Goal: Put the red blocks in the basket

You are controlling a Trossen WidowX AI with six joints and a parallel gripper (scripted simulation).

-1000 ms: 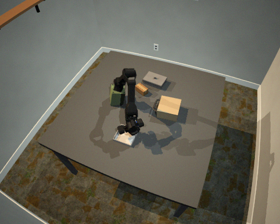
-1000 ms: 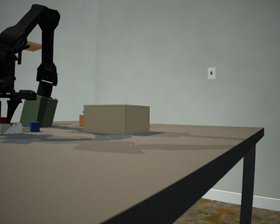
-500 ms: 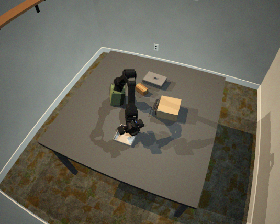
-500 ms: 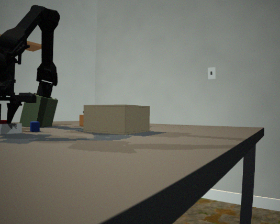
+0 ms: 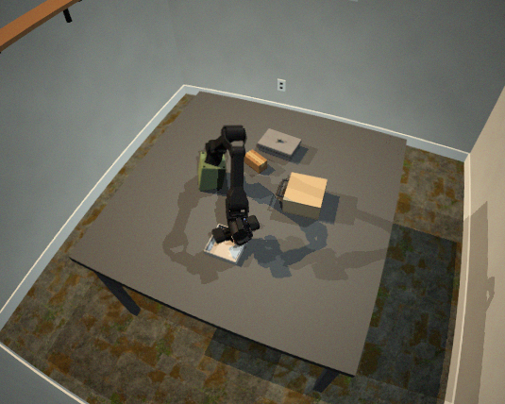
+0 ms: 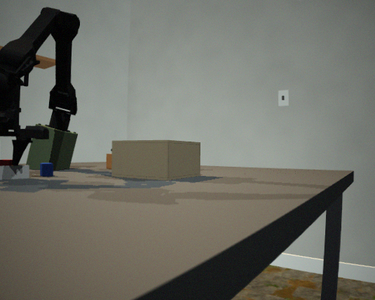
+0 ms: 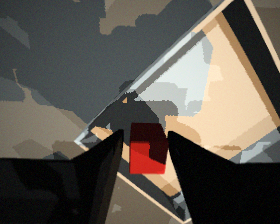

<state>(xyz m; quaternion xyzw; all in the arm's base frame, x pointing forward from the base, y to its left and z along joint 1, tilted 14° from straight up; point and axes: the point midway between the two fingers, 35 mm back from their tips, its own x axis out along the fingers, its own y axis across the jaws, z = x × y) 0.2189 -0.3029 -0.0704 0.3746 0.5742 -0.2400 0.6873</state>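
Note:
My gripper (image 6: 4, 162) (image 7: 145, 134) points down and is open, its fingertips at the basket's rim height. A red block (image 6: 5, 162) (image 7: 147, 159) is between the fingers, with a narrow gap on each side in the wrist view. The white-walled basket (image 5: 221, 258) (image 6: 22, 172) (image 7: 256, 57) stands upright on the table; the red block is over or in its near corner, and whether it touches the floor cannot be told. A blue block (image 6: 46, 169) stands on the table just outside the basket.
A tan box (image 5: 305, 189) (image 6: 139, 159) with a dark handle (image 5: 281, 190) on one side stands to the right. A grey flat box (image 5: 278, 143) lies at the back, with an orange block (image 5: 256, 161) (image 6: 108, 161) before it. A green block-like object (image 5: 210, 176) (image 6: 40, 151) stands under the arm.

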